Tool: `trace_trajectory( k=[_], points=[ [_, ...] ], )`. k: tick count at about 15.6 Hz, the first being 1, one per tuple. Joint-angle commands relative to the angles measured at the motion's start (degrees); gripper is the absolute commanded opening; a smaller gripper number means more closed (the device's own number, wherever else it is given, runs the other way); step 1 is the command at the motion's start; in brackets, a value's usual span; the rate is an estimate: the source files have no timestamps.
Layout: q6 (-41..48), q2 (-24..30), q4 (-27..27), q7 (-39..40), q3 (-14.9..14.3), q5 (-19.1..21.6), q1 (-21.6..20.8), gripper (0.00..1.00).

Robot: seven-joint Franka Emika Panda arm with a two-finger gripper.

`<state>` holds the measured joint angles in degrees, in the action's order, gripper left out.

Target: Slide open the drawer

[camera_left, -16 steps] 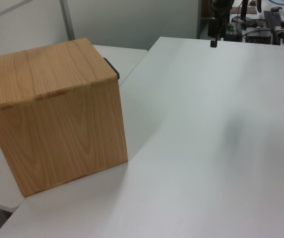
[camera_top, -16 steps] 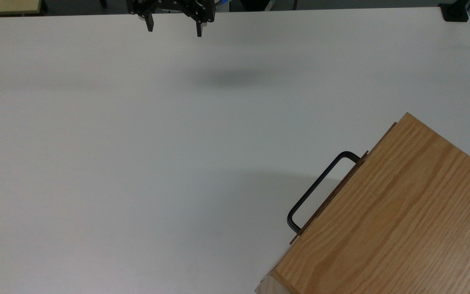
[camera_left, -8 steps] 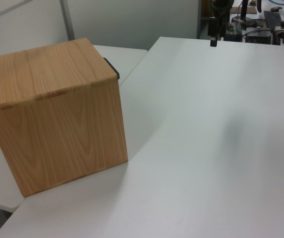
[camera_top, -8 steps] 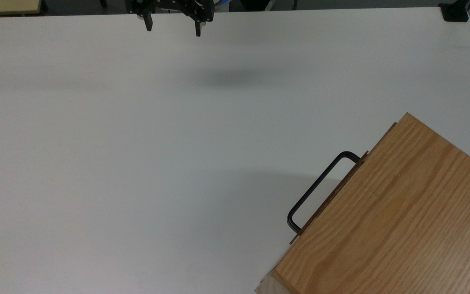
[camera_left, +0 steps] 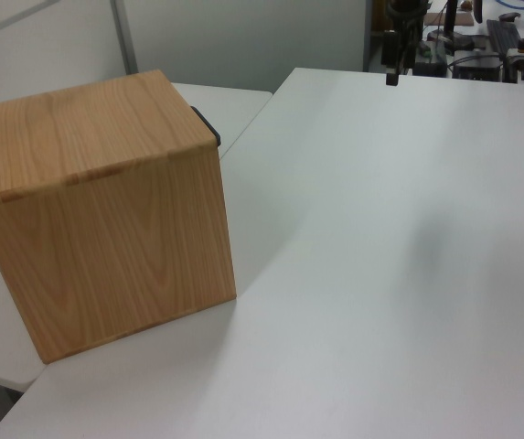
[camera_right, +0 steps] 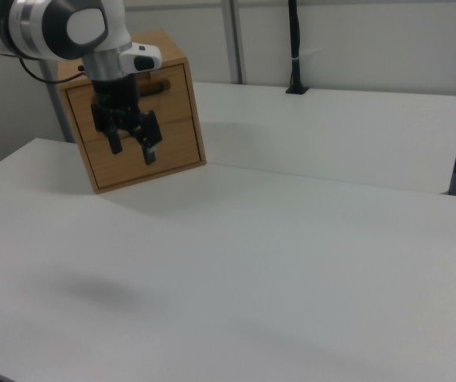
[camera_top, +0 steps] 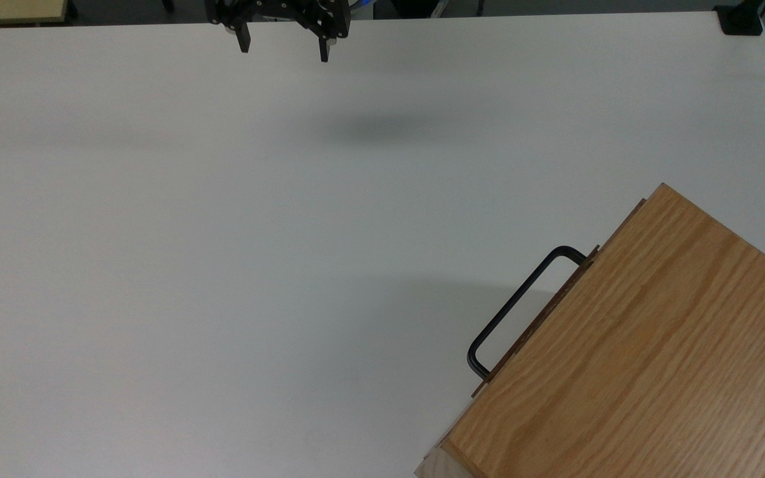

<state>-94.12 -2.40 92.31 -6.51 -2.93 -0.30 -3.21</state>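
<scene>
The Panda gripper [camera_right: 132,148] is hanging above the white table [camera_top: 223,232], fingers spread wide and gripping nothing. Well apart, the drawer [camera_right: 136,99] is sitting closed in the oak cabinet [camera_top: 648,358], its black U-shaped handle [camera_top: 522,299] projecting toward the top view's left.

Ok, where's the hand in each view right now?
Top view: hand at the top edge, left of centre, fingers apart.
Left view: hand at the top, right of centre.
Right view: hand upper left, overlapping the oak cabinet.
Shared landmark: the oak cabinet.
</scene>
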Motion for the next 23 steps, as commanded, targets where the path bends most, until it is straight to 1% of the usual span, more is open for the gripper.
trace_trajectory(
  k=[1, 3, 4, 5, 7, 10, 11, 12, 15, 17, 19, 23],
  points=[
    [-2.6, -2.5, -1.0, -8.0, 0.0, 5.5, 0.2, 1.00],
    [-9.1, -5.5, -2.7, -11.4, 0.0, 11.6, 1.6, 1.00],
    [-12.5, -7.0, -2.9, -14.9, 0.0, 14.0, 1.7, 1.00],
    [-18.1, -9.0, -3.5, -20.5, 0.0, 16.4, 1.5, 1.00],
    [-26.2, -10.2, -3.6, -25.4, 0.4, 19.6, 1.4, 1.00],
    [-35.7, -11.8, -3.7, -27.2, 0.7, 26.5, -0.3, 1.00],
    [-37.8, -12.4, -4.9, -27.1, 0.7, 28.3, -1.4, 1.00],
    [-39.1, -14.1, -6.6, -27.0, 0.7, 29.1, -2.1, 1.00],
    [-43.3, -18.9, -12.1, -27.2, 0.7, 29.4, -4.8, 1.00],
    [-48.7, -21.6, -13.6, -27.6, 0.8, 29.3, -7.1, 1.00],
    [-51.2, -24.5, -16.2, -27.9, 0.8, 29.3, -8.2, 1.00],
    [-51.4, -25.8, -17.7, -28.3, 1.1, 29.4, -10.9, 1.00]
  ],
)
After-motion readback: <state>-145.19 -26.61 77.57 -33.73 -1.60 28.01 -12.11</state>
